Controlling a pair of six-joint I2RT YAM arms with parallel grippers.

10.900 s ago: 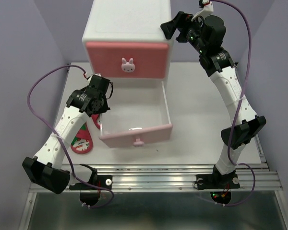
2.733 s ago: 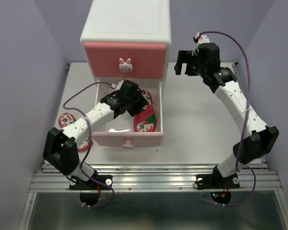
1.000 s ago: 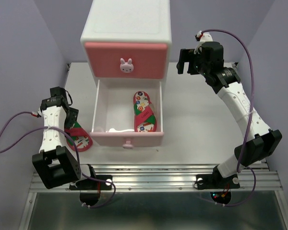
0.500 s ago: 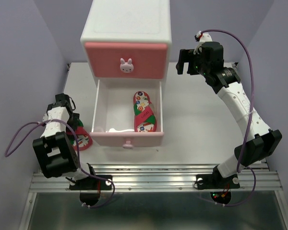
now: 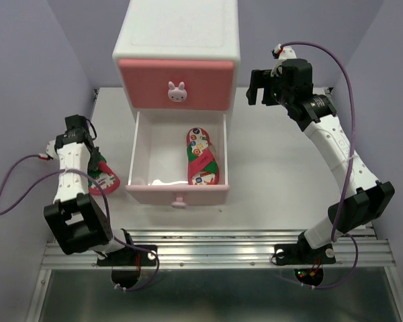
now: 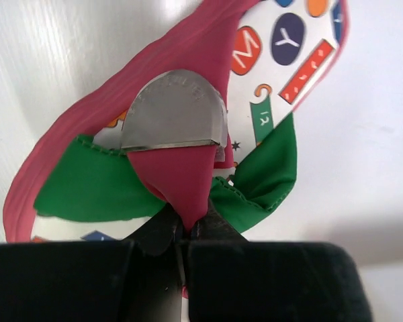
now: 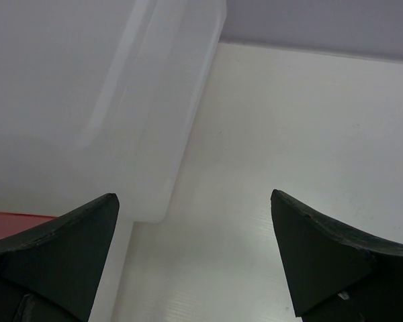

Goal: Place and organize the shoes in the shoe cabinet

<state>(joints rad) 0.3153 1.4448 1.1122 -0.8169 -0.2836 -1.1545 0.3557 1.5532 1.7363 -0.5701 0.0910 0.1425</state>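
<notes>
One sandal in the drawer, one in the left pincer

The cabinet [image 5: 178, 33] stands at the back of the table [image 5: 282, 174]. Its top drawer [image 5: 176, 84] is shut. Its bottom drawer [image 5: 176, 192] is pulled out toward the arms. A sandal [image 5: 201, 158] lies flat inside the bottom drawer, on the right side, with its picture side up. A small white thing [image 5: 162, 181] sits in the front left corner of that drawer. I cannot tell what it is.

The second sandal [image 5: 105, 177] is to the left of the cabinet, near the open drawer. The left gripper [image 5: 96, 166] is clenched on it. The wrist view shows the gripper pinching the red strap [image 6: 181, 181] where the green straps [image 6: 265, 171] meet. I cannot tell if this sandal touches the table.

The right gripper [image 5: 258, 87] hangs to the right of the cabinet, beside the top drawer. Its fingers [image 7: 322, 255] are spread wide with nothing between them.
</notes>
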